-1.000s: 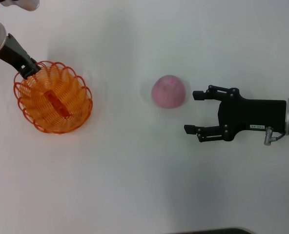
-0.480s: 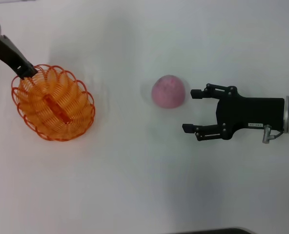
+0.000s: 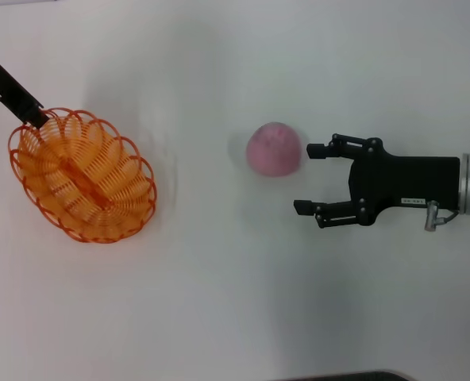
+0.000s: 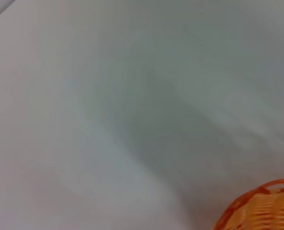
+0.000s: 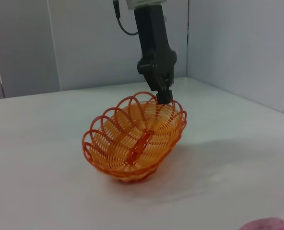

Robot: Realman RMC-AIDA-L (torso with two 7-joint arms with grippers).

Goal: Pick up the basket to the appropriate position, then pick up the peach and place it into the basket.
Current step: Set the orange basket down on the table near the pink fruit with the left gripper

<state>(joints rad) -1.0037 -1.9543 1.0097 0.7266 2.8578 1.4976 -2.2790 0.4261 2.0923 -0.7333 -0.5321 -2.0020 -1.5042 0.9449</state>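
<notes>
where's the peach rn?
Head view: the peach sits on the white table right of centre, just off the open right gripper, apart from it. The basket is far to its left.

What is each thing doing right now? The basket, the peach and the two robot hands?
basket: empty, tilted, one rim edge lifted off the table.
peach: lying on the table, not held, outside the basket.
left hand: shut on the basket's rim, holding it up.
right hand: open, beside the peach, not touching it.
table: white, carrying the peach and basket.
</notes>
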